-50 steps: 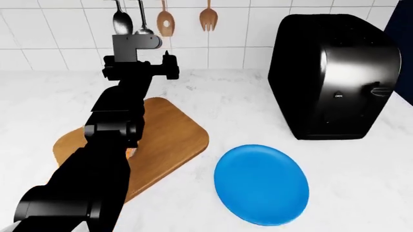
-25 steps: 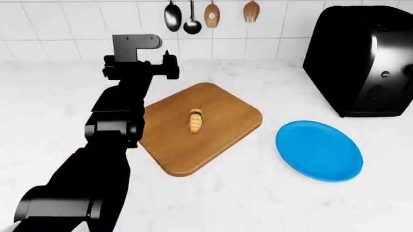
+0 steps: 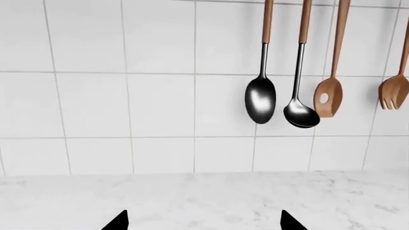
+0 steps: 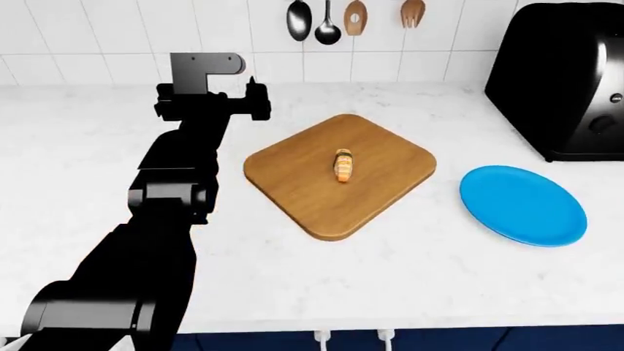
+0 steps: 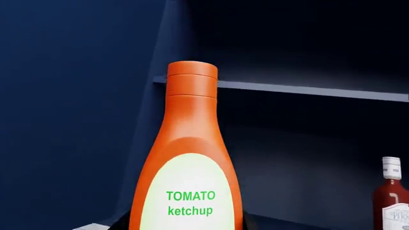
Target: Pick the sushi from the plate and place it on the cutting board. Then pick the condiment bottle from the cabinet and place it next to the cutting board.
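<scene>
One job down, one to go! The sushi [image 4: 344, 165] sits in the middle of the cutting board [image 4: 292, 175], and the plate [image 4: 524, 205] lies bare on the worktop [image 4: 78, 146] just to the board's right, so by my reading the first half is done.

Now the second half. In the right wrist view the condiment bottle [image 5: 188, 163] fills the shot, upright, label reading "TOMATO ketchup", inside a dark blue cabinet [image 5: 76, 96] with a shelf [image 5: 307, 91] behind it and a small dark red bottle [image 5: 391, 196] deeper in. The right hand is right up against it, but its fingertips only just show, one on each side, so I cannot tell whether it has gripped the bottle. Picking it out and setting it beside the board looks to be what's left.

The left hand [image 3: 203, 224] hovers over the far worktop with its fingertips spread wide, holding nothing, facing the tiled wall and the hanging utensils [image 3: 290, 96].

Against the head view half a second back, the board, sushi and plate now sit further right in the picture, the black appliance [image 4: 571, 80] is partly cut off at the right edge, and the worktop's near edge shows.
</scene>
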